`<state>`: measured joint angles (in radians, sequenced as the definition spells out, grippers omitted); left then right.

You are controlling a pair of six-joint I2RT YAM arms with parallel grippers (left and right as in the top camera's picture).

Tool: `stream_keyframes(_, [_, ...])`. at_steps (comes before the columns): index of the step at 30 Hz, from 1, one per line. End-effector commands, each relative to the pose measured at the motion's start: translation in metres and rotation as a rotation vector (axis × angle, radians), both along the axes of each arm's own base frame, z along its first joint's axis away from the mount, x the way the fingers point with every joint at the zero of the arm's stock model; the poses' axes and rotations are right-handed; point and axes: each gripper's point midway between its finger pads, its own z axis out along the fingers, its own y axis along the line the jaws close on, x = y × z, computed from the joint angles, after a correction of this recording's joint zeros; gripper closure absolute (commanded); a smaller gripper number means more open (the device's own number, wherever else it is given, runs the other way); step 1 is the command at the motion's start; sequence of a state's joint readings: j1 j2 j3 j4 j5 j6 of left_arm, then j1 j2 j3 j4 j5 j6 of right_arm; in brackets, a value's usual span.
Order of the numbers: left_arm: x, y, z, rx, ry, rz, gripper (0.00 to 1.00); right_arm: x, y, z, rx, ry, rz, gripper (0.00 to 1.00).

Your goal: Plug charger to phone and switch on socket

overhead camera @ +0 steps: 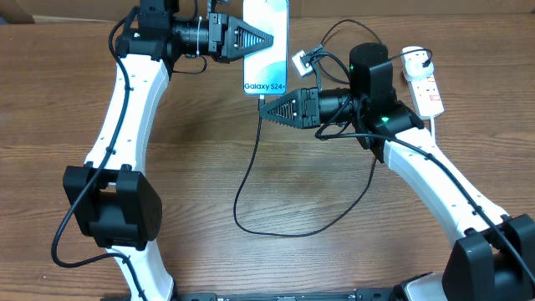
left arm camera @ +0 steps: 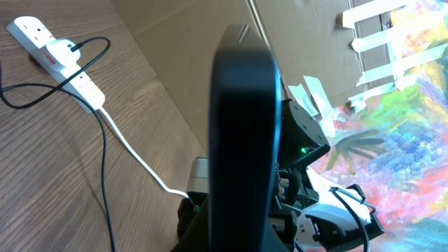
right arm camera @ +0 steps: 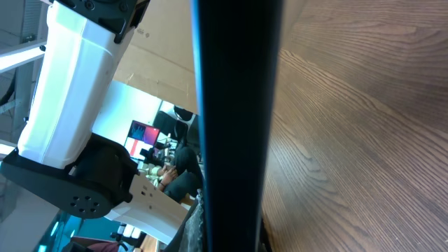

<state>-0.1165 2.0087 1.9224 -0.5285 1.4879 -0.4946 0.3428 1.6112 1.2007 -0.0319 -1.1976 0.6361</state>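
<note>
Left pincer [overhead camera: 267, 39] is closed on the phone [overhead camera: 272, 68], gripping it from one long side and holding it off the bench [overhead camera: 201, 167] with the screen facing up. In your left wrist view the phone's dark edge [left arm camera: 245, 140] fills the middle. Your right pincer [overhead camera: 266, 107] is shut as well. The phone's short bottom edge sits just beside its tips, on the far side from you. It pinches the connector end of the charger [overhead camera: 236, 201] right at that edge, though you cannot tell whether the tip is seated. From this pincer the black cable falls in a wide loop across the bench toward you. It then climbs back past the right arm, and its far end is plugged into the socket [overhead camera: 425, 84]. The socket lies on the bench behind the right pincer, beyond its wrist and well apart from the phone.
</note>
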Motion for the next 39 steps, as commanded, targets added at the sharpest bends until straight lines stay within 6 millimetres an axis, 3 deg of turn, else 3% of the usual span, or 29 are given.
stream_keyframes(1, [-0.0175, -0.0011, 0.0275, -0.024, -0.079, -0.030, 0.96, 0.0009, 0.0020, 0.0018, 0.002, -0.010, 0.004, 0.96])
stream_keyframes(39, [-0.0174, 0.0067, 0.0299, -0.038, -0.074, -0.034, 0.96, 0.0071, -0.0052, 0.0018, 0.002, -0.013, -0.017, 0.96])
